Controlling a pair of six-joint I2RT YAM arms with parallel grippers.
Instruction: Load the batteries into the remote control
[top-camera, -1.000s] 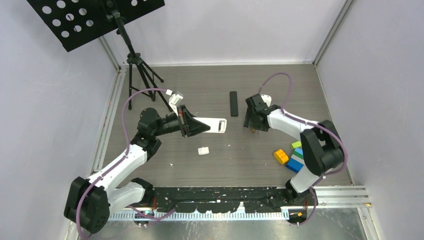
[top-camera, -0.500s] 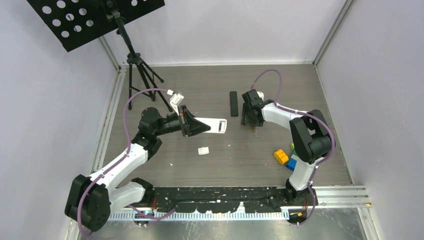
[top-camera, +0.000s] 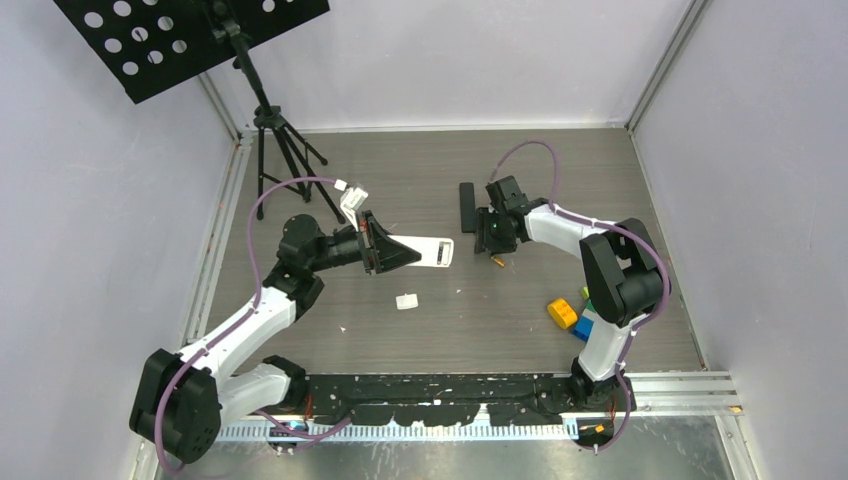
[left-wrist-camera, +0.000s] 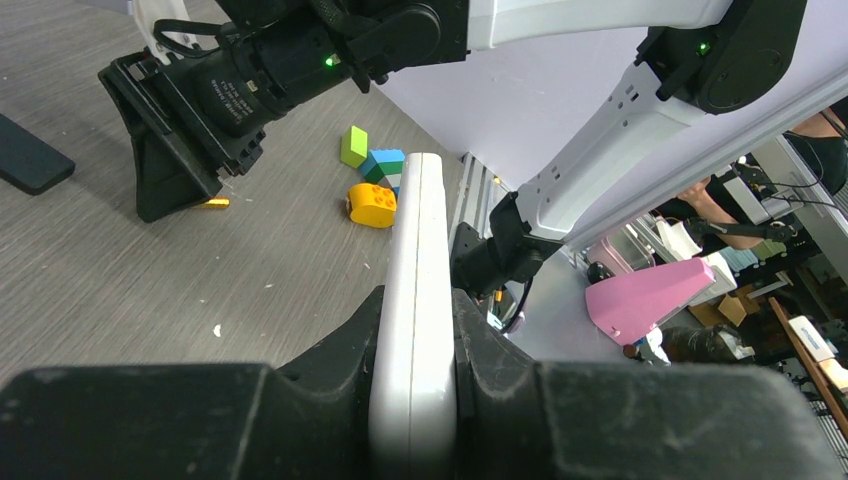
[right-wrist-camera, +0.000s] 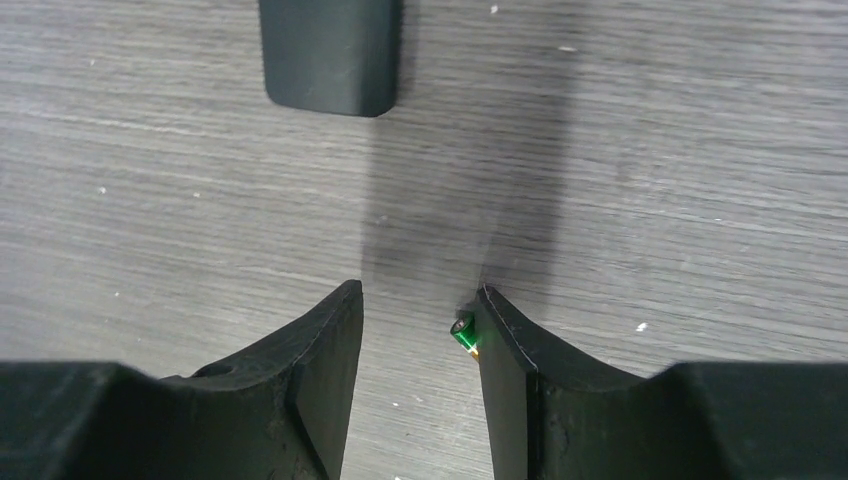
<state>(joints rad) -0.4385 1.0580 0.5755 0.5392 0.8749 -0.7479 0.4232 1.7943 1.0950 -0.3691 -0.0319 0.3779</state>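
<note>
Currently | we see left gripper (left-wrist-camera: 415, 310) clamping remote control (left-wrist-camera: 418, 240) | right gripper (right-wrist-camera: 420, 310) spread around green battery (right-wrist-camera: 463, 333), lower centre

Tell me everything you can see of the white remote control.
The remote control is a slim, white, plastic-looking bar. The left claw is shut on one end, its fingers pressing the two broad faces. The free end shows a dark rectangular opening. Seen edge-on from the wrist, a seam runs along its side. Nothing else visibly touches it.
</note>
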